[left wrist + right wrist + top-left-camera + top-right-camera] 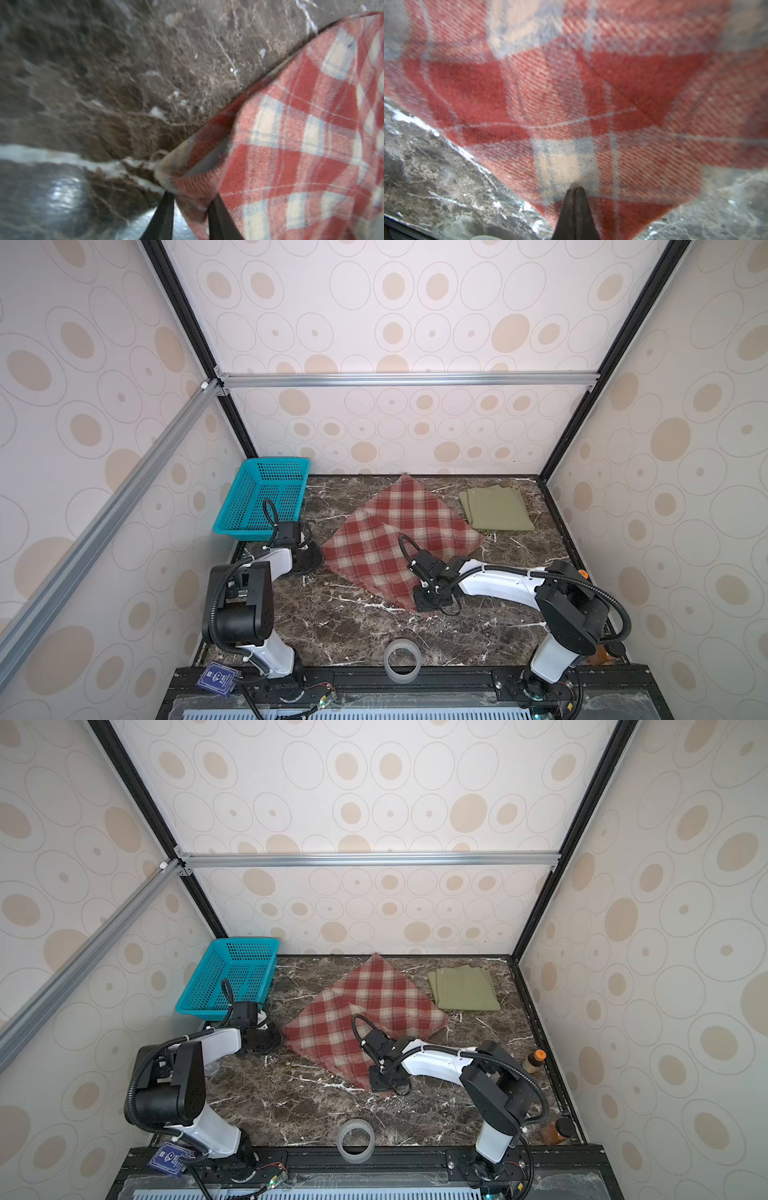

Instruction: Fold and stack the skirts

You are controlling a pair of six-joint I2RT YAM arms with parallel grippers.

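Plaid skirt (399, 539) lies flat in the middle of the surface (340, 626), turned like a diamond: one corner points at the far edge, one at the near edge. It is not folded yet, apart from a flap lying over its middle. Olive-green skirt (496, 508) sits already folded in a neat rectangle by the far right corner, well apart from the plaid. That is likely the stack base, so the plaid probably goes on top once folded. Left end effector (191, 199) is at the plaid's left-hand corner. The wrist view shows its fingers (166, 209) a little apart with the raised corner of cloth between them, but I cannot tell whether they actually bite it. Right end effector (575, 188) is down on the plaid near its near corner. Its fingers are together with the tips on the fabric, and I cannot tell if any cloth is pinched between them. My read: two adjacent corners are taken so one edge can be lifted and carried across for a fold. The woolly cloth looks thick, so it should hold a crease poorly and could slip from a shallow pinch. Teal basket (232, 510) is empty in the far left corner. Tape roll (403, 676) sits at the near edge, clear of the work.
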